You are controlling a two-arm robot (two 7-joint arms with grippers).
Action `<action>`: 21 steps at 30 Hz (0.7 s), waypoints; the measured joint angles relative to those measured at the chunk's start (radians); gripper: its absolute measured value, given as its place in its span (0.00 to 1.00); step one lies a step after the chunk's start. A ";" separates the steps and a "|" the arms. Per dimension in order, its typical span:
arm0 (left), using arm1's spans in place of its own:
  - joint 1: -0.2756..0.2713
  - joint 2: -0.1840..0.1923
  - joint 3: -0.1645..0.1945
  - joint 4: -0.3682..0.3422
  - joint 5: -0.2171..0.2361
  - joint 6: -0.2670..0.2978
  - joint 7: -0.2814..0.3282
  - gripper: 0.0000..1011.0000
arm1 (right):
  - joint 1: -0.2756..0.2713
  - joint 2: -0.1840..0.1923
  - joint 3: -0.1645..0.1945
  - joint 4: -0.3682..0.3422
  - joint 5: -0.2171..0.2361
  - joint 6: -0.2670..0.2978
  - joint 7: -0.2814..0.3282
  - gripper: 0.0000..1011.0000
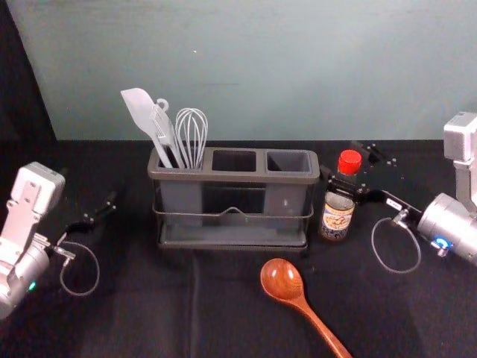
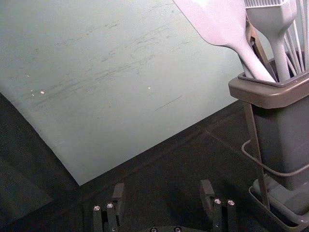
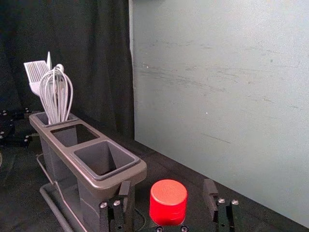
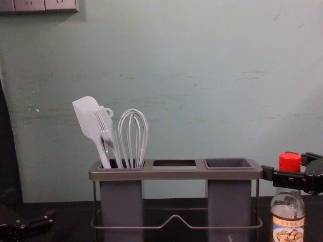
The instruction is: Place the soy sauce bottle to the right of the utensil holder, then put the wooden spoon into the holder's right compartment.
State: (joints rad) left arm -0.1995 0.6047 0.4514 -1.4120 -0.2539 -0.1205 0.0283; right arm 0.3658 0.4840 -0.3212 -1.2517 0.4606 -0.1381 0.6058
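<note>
Red-capped bottle [image 1: 337,216], right of centre, seems placed; open right gripper [image 3: 167,183] straddles it, ungripped. Left gripper [image 2: 162,183], mid-left, gapes empty. Spoon [image 1: 282,280], bottom, unplaced.

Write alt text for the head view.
The robot's right hand is open around a red-capped soy sauce bottle standing right of a utensil holder, whose left compartment holds pale utensils. A wooden spoon lies in front; the left hand is off to the left.
</note>
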 joint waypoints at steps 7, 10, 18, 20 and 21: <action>0.000 0.000 0.000 0.000 0.000 0.000 0.000 1.00 | 0.000 0.000 0.000 0.000 0.000 0.000 0.000 0.99; 0.000 0.000 0.000 0.000 0.000 0.000 0.000 1.00 | 0.000 0.000 0.000 0.000 0.000 0.000 0.000 0.99; 0.000 0.000 0.000 0.000 0.000 0.000 0.000 1.00 | -0.009 0.007 0.005 -0.021 -0.001 -0.010 -0.003 0.99; 0.000 0.000 0.000 0.000 0.000 0.000 0.000 1.00 | -0.013 0.010 0.008 -0.029 -0.001 -0.013 -0.003 0.99; 0.000 0.000 0.000 0.000 0.000 0.000 0.000 1.00 | -0.015 0.011 0.009 -0.032 -0.001 -0.014 -0.003 0.99</action>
State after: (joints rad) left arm -0.1995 0.6047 0.4514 -1.4120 -0.2539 -0.1205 0.0283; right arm 0.3513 0.4951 -0.3122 -1.2840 0.4598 -0.1524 0.6025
